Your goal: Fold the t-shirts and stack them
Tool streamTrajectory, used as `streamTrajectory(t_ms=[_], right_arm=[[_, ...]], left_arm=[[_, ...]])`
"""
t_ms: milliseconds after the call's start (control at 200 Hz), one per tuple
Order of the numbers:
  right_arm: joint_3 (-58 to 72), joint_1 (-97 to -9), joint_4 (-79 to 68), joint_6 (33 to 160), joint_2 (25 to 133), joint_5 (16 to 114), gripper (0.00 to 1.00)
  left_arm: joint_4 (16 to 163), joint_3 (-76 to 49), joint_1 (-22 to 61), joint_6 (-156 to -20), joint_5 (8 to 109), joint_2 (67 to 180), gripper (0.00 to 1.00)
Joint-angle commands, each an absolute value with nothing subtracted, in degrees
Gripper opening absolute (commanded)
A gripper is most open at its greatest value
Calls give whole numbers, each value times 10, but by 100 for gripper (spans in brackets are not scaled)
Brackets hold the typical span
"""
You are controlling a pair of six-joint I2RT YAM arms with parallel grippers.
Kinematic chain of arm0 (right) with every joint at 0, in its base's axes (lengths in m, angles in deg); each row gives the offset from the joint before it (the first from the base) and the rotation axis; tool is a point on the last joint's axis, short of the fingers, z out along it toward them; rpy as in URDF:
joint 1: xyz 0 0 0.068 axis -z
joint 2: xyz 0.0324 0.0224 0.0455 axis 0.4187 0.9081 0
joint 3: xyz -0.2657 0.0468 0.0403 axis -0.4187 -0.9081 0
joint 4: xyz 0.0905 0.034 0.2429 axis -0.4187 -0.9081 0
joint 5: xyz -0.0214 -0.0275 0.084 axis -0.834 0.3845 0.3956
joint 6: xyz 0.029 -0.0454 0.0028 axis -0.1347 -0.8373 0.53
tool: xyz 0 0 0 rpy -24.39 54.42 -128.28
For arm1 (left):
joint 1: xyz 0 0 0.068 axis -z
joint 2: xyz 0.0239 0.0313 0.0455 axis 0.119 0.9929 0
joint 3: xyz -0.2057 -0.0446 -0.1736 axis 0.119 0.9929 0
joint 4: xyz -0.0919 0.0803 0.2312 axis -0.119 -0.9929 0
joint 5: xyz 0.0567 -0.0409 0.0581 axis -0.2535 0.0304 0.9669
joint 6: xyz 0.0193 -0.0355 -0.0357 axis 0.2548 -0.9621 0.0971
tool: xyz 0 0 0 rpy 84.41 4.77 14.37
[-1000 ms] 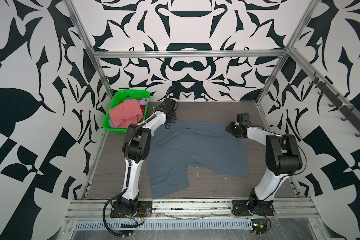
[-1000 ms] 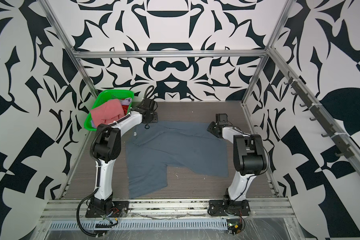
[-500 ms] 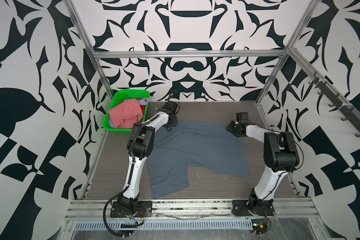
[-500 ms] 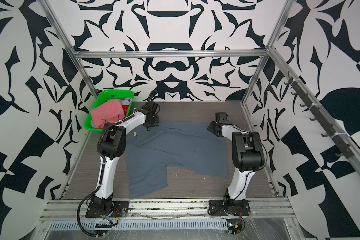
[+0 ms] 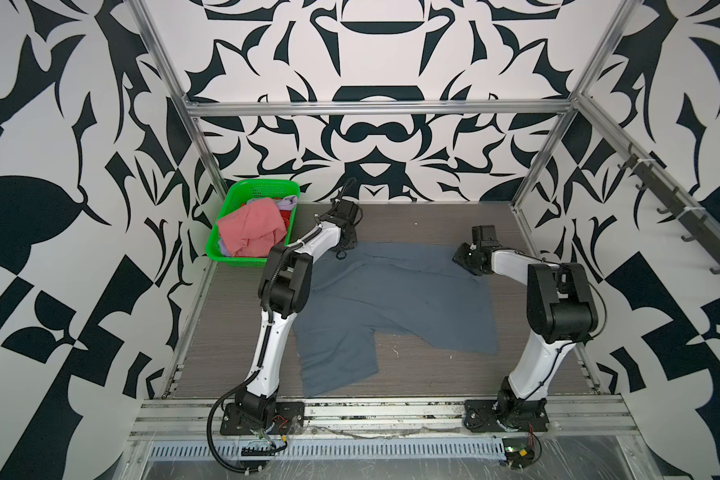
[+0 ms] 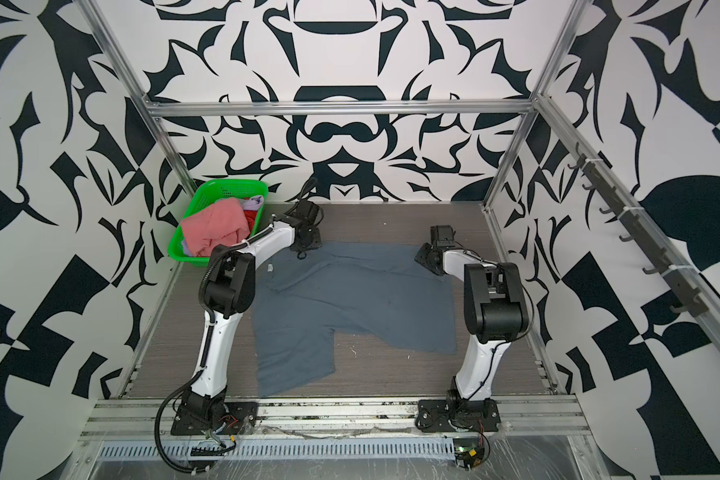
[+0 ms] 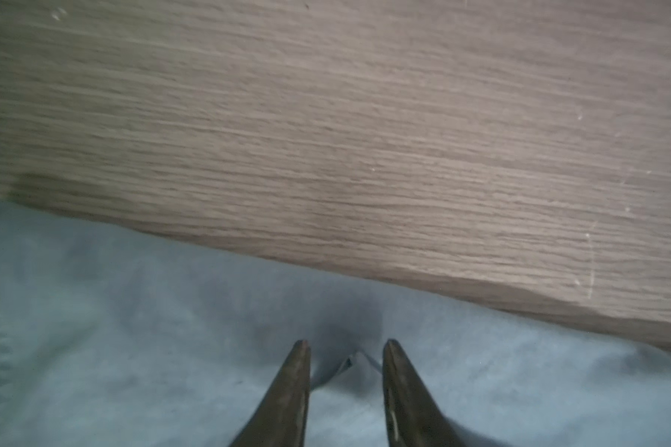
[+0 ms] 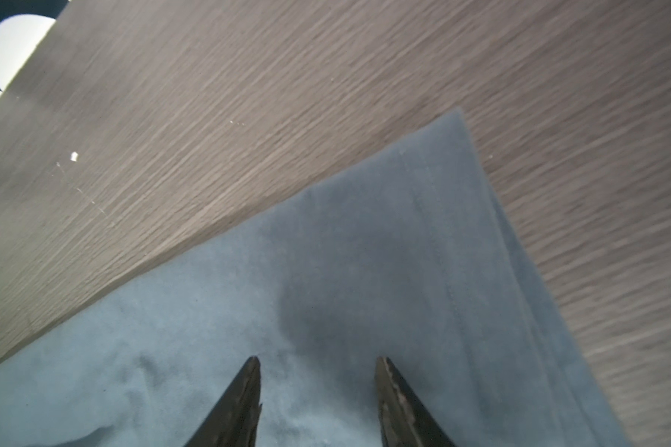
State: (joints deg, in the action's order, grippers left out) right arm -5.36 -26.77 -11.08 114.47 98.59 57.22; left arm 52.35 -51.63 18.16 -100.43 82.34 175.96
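Observation:
A slate blue-grey t-shirt (image 5: 391,299) (image 6: 350,299) lies spread on the wooden table in both top views. My left gripper (image 5: 341,254) (image 6: 302,254) is down on its far left corner. In the left wrist view the left gripper (image 7: 345,342) is open by a narrow gap, with a small ridge of the t-shirt (image 7: 132,348) raised between the fingers. My right gripper (image 5: 460,257) (image 6: 420,257) rests on the far right corner. Seen from the right wrist, the right gripper (image 8: 314,358) is open, tips on the flat t-shirt (image 8: 365,251).
A green basket (image 5: 258,185) (image 6: 225,183) stands at the back left. It holds a crumpled salmon pink shirt (image 5: 250,228) (image 6: 215,226), with lavender cloth (image 5: 287,203) and red cloth (image 5: 285,216) behind it. Metal frame posts and patterned walls enclose the table.
My left arm has swung its elbow to the right and set the gripper down on the shirt's far left corner, with the jaws narrowing. The right gripper has stayed in place.

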Motion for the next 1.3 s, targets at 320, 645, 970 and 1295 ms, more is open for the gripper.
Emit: streamTrajectory(t_ms=[320,645,970,1295], right_arm=[[-25,-271,-122,1134,993,557,49],[-15,-271,-123,1133,1004,561,46],[-10,-272,-121,1133,1014,567,44],[-3,-270,-126,1128,1022,570,43]], left_arm=[[473,-532,187,-1021,864,1778,8],[456,-507,197,-1025,886,1732,0],[454,-452,212,-1029,896,1674,1],[436,-401,229,-1047,837,1604,0]])
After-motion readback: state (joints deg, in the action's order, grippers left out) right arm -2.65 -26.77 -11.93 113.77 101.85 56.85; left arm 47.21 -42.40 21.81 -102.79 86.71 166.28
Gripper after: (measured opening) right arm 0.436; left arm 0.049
